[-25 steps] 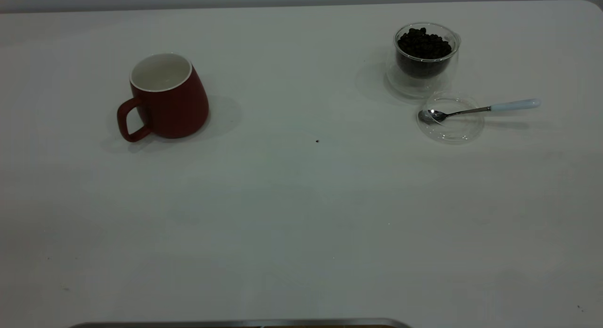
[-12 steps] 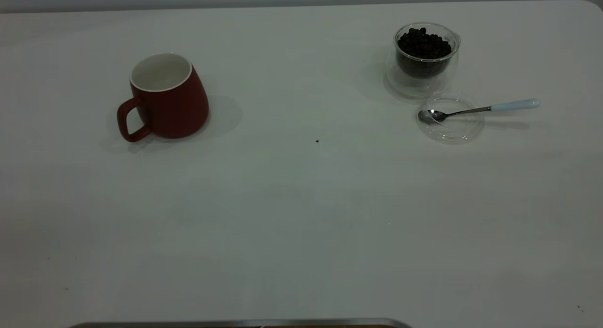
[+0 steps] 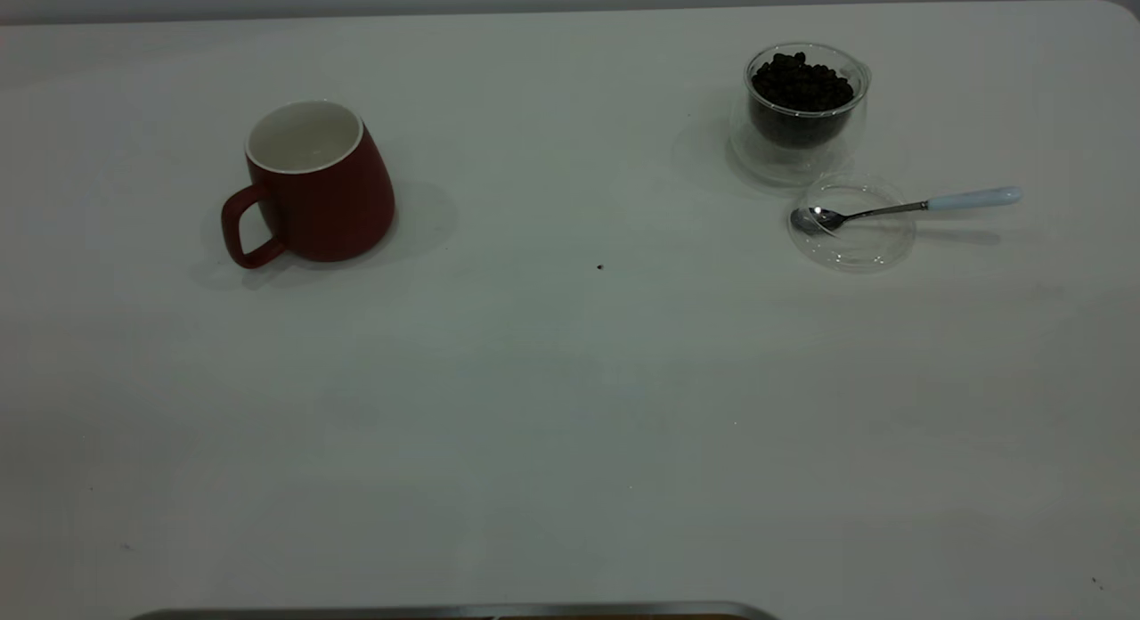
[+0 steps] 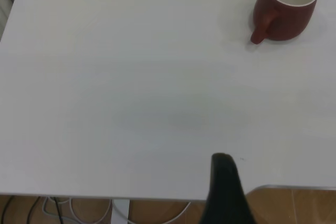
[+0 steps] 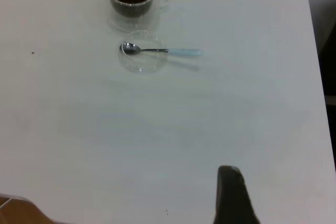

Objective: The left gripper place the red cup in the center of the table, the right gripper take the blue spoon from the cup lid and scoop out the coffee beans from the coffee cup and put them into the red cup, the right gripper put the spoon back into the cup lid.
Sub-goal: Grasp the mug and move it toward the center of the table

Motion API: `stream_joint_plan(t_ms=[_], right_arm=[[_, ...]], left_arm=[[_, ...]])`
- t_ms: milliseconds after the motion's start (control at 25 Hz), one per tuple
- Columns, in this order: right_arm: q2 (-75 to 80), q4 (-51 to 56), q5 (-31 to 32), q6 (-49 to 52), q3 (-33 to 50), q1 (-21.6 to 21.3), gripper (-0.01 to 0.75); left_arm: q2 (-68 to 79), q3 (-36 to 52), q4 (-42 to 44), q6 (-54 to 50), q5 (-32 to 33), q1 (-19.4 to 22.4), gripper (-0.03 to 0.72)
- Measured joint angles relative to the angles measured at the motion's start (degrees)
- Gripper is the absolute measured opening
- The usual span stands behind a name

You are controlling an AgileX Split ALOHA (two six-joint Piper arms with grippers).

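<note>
You had the glossy red ceramic cup [image 3: 317,185] upright, empty, table-left. Clear glass coffee cup [image 3: 799,112] of dark beans [image 3: 801,83] stood far right; blue-handled metal spoon [image 3: 899,208] lay bowl-in on the clear round lid [image 3: 852,224] beside it.

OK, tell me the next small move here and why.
Probably the left hand should travel toward the red cup. The cup stands upright at the table's left side, off center, empty and untouched, while the blue spoon rests in the cup lid beside the coffee cup.
</note>
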Motion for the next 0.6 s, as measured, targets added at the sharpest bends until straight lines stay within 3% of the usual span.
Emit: stream_joint_plan(t_ms=[200, 360, 600], right_arm=[[0.0, 0.0, 0.0, 0.0, 0.0, 0.0, 0.496], [0.0, 0.0, 0.0, 0.0, 0.0, 0.0, 0.496], [0.0, 0.0, 0.0, 0.0, 0.0, 0.0, 0.496]], left_arm=[[0.0, 0.0, 0.06, 0.0, -0.2, 0.0, 0.587], [1.72, -2.92, 0.86, 0.0, -4.41, 0.0, 0.587], [20.7, -9.53, 5.79, 1.6, -11.76, 0.0, 0.587]])
